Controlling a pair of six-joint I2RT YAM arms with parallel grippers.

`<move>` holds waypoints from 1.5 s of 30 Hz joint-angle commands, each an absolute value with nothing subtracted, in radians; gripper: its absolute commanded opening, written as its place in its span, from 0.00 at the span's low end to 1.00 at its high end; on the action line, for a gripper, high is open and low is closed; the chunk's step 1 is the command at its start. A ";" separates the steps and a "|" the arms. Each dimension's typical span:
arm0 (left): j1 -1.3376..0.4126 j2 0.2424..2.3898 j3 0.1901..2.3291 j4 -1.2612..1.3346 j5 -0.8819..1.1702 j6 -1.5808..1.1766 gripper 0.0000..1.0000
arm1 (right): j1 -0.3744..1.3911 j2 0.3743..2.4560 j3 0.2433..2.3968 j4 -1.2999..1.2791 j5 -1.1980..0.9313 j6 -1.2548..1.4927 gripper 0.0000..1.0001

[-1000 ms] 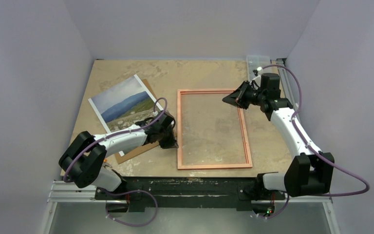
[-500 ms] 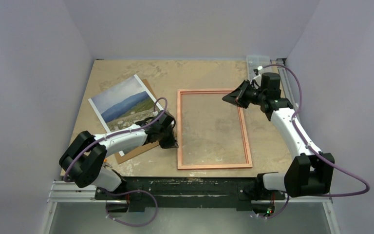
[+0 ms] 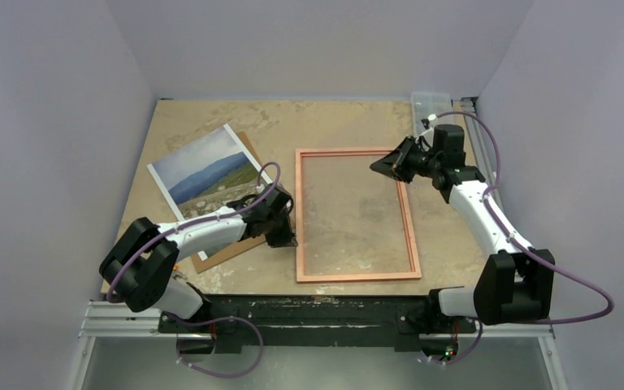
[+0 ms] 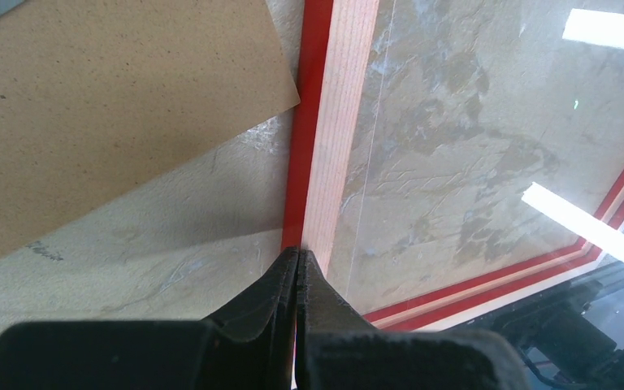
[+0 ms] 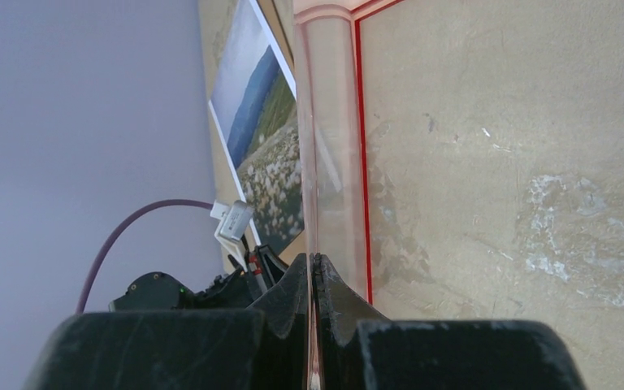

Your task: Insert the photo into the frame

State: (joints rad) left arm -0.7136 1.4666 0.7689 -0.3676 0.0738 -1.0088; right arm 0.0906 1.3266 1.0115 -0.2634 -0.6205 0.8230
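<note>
Both tools shut and empty at the frame; photo apart, far left.
Left tool [image 3: 290, 240] is closed tight, tips at the left rail of the frame [image 3: 301, 203]; frame lies flat on the desk [image 3: 333, 122], likely stiff, pane fragile; right tool [image 3: 378, 166] is closed by the far right rail; photo [image 3: 203, 171] lies face up on a board [image 3: 227, 250], probably light and limp; pinch its border.

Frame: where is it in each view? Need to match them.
Top external: the frame lies flat mid-table.
Left wrist: frame rail runs down from top centre, pane filling the right.
Right wrist: frame rail runs down the middle from the top.
Shared landmark: the mottled tan table, in all three.
</note>
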 commanded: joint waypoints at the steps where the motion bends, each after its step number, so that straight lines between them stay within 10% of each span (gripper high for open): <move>1: -0.710 1.490 0.782 -0.420 0.022 -0.977 0.00 | 0.089 1.332 0.999 -0.191 -0.643 0.836 0.00; 45: -0.723 1.524 0.817 -0.477 0.003 -0.949 0.00 | 0.088 1.420 0.987 -0.130 -0.682 0.698 0.00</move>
